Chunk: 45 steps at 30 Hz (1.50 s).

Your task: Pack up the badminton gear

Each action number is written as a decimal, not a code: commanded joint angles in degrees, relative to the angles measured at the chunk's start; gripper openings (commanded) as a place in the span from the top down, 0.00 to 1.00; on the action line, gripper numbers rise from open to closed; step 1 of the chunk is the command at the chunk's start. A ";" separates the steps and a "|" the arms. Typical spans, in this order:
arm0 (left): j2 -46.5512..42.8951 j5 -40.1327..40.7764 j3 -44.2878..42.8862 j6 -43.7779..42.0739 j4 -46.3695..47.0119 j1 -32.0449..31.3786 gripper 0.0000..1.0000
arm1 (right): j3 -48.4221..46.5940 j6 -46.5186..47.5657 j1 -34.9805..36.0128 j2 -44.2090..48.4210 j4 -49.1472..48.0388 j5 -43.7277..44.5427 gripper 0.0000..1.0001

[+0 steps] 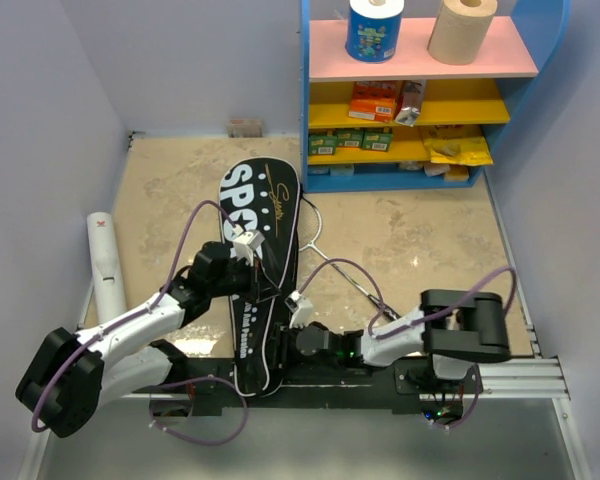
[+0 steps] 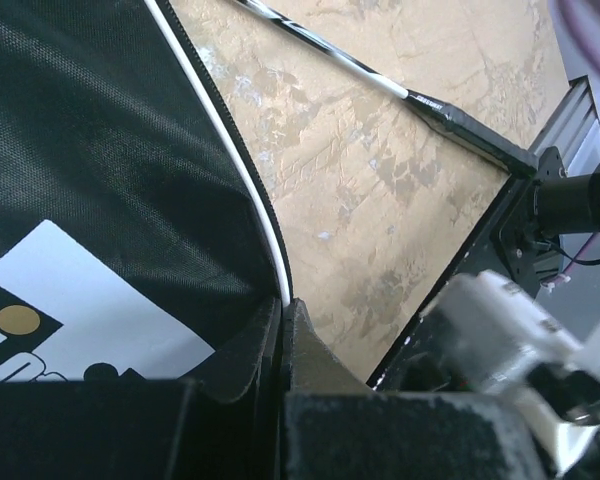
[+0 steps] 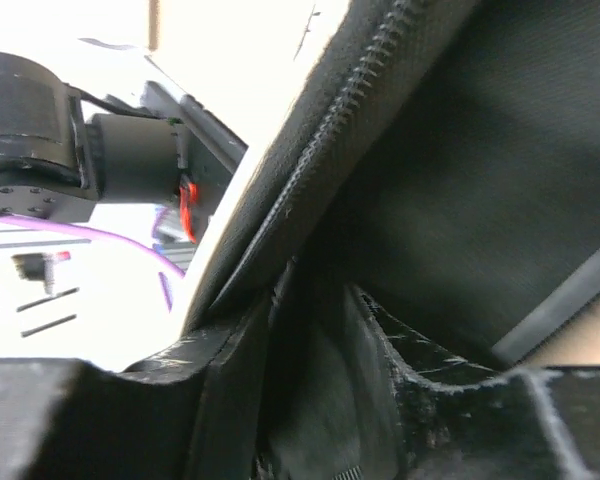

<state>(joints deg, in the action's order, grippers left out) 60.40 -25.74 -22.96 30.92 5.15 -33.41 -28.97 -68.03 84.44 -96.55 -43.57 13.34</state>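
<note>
The black cover [image 1: 263,215] lettered "SPO" in white lies lengthwise down the middle of the floor. My left gripper [image 1: 247,243] is shut on its white-piped edge [image 2: 242,165], jaws pressed together [image 2: 283,308]. My right gripper [image 1: 300,308] sits at the cover's lower right edge. In the right wrist view its jaws stand apart [image 3: 320,320], with slack cover fabric and zipper [image 3: 350,100] between them. A racket [image 1: 320,240] pokes out from under the cover's right side, its thin shaft [image 2: 330,50] and black handle [image 2: 480,135] on the floor. A long white tube [image 1: 106,265] lies at the left wall.
A blue shelf unit [image 1: 305,120] stands at the back, with paper rolls [image 1: 462,28] on top and orange and yellow packets [image 1: 375,100] below. Walls close in on the left and right. The arms' metal rail [image 1: 510,378] runs along the near edge.
</note>
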 commanded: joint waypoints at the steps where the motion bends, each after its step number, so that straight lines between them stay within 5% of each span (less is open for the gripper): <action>1: -2.21 -1.25 -2.61 -0.68 1.89 -0.52 1.00 | -3.55 2.64 0.72 11.20 22.79 7.56 0.57; 9: -3.62 3.49 -5.60 -3.05 -4.26 -0.52 1.00 | -7.67 0.27 -0.59 26.84 61.18 23.63 0.44; 13: -4.77 4.82 -7.18 -4.11 -7.78 -0.52 1.00 | -10.75 3.77 -6.03 31.24 69.49 25.77 0.39; 21: -7.92 9.47 -12.01 -7.27 -16.91 -0.52 1.00 | -15.67 24.24 -23.86 30.73 69.15 22.26 0.32; 29: -9.34 11.14 -15.89 -11.75 -22.28 -0.52 1.00 | -24.19 41.55 -32.58 16.06 68.01 19.45 0.26; 45: -8.02 20.81 -19.93 -15.89 -23.96 -0.25 1.00 | -21.48 44.48 -41.73 4.53 60.10 0.99 0.35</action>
<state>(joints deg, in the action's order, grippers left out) 52.03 -7.86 -39.46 17.23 -21.96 -33.56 -51.07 -24.77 43.33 -90.48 19.49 20.58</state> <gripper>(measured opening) 0.027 0.663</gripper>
